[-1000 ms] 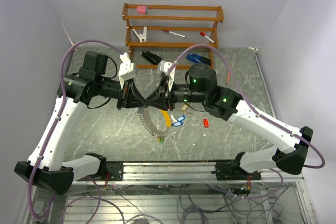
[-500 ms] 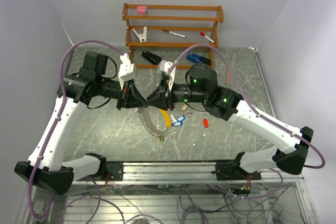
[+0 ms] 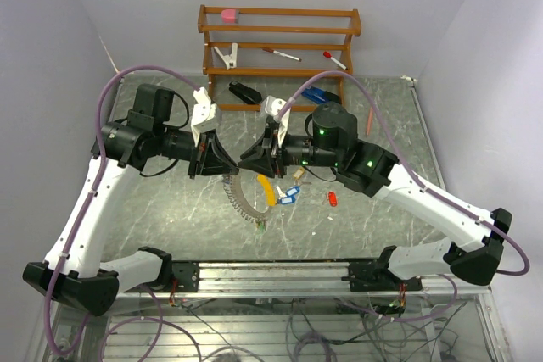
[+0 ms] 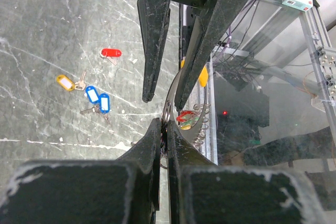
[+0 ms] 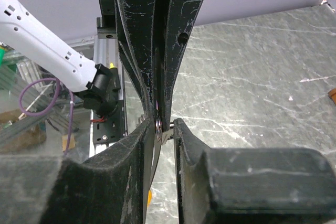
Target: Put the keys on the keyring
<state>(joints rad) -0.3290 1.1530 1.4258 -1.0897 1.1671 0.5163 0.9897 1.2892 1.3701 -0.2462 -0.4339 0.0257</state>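
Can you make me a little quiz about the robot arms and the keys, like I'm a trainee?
1. True or false: the left gripper is shut on the keyring.
2. How many blue tags lie on the table? A one, B two, C four.
3. Fill in: the pink thing sits on the ___ shelf of the rack.
Key: 1 true; 2 B; 3 top.
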